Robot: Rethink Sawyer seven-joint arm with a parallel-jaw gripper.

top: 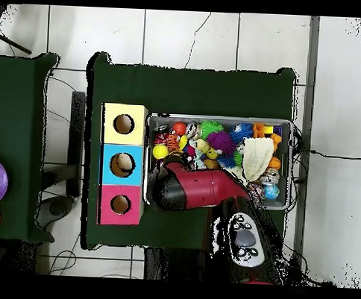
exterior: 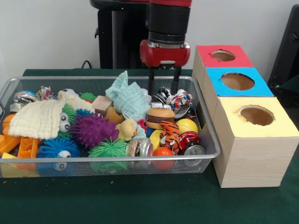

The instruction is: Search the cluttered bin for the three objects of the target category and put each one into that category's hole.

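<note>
The wire mesh bin (exterior: 117, 159) lies on the green table, packed with clutter; it also shows in the overhead view (top: 222, 119). The orange tiger-striped plush (exterior: 169, 133) lies near the bin's front right. The pale yellow plush (exterior: 125, 129) sits mid-bin. A tan plush (exterior: 113, 115) peeks out behind it. My gripper (exterior: 163, 92) is open, its fingers reaching down into the bin's far right part, with nothing seen between them. In the overhead view the arm (top: 200, 188) hides it. The red-topped box's hole (exterior: 223, 55) is at the far right, and in the overhead view (top: 120, 204).
Purple (exterior: 93, 129), blue (exterior: 58, 148) and green (exterior: 108, 150) spiky balls, a cream cloth (exterior: 37, 119), a mint cloth (exterior: 127, 99), a toy burger (exterior: 160, 116) and cans (exterior: 193, 150) fill the bin. Blue-topped (exterior: 237, 81) and yellow-topped (exterior: 256, 115) holes lie nearer the camera.
</note>
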